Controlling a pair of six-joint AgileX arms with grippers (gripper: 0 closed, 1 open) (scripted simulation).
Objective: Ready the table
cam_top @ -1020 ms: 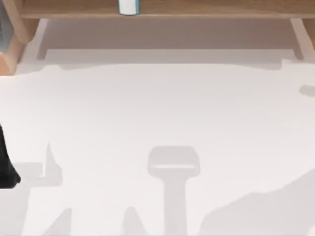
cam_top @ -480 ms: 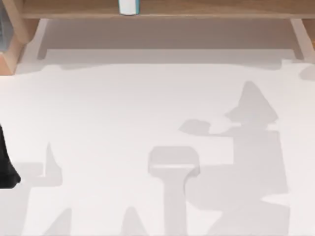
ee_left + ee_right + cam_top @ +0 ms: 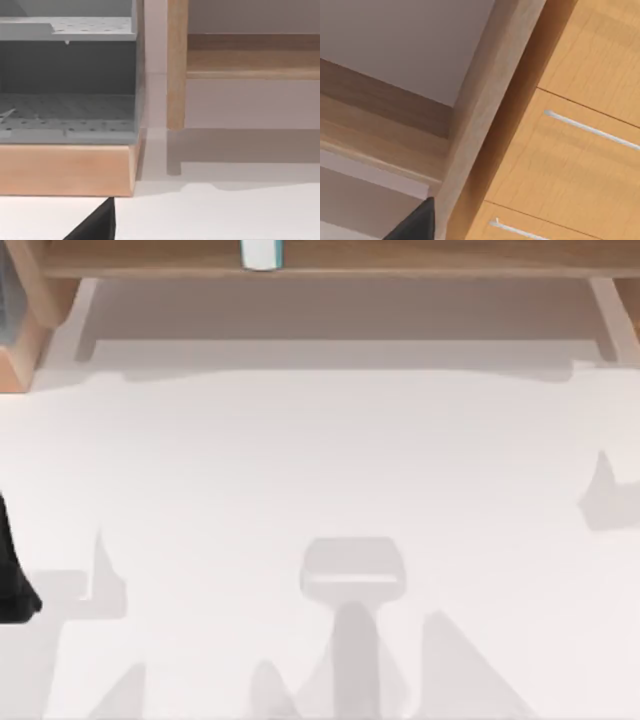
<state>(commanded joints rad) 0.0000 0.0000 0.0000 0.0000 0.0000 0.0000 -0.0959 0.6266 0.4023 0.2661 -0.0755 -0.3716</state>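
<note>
The table (image 3: 320, 450) takes up almost the whole top view, a plain white surface from the near edge to the wooden shelf (image 3: 420, 260) along its far edge, and I see no object lying on it, only grey shadows. On that shelf a small white and teal container (image 3: 261, 252) stands, apart from the surface. My left arm (image 3: 12, 575) waits at the left edge of the surface, about halfway to the near edge. I judge it is parked there to keep the working area free. Its wrist camera looks low over the surface at a grey perforated rack (image 3: 67, 80) on a wooden base. A dark tip of the left gripper (image 3: 97, 225) shows at the frame edge. The right wrist camera faces wooden drawers (image 3: 570, 165) with thin silver handles, so I think the right arm is lifted and turned away from the surface. There too I see a dark tip of the right gripper (image 3: 417, 222). I cannot tell for either gripper whether it is spread or closed. Compared with half a second ago, the big shadow across the right middle of the surface is gone. Now a small shadow (image 3: 605, 495) lies at the right edge, and new pointed shadows at the near edge. The left arm has not moved.
</note>
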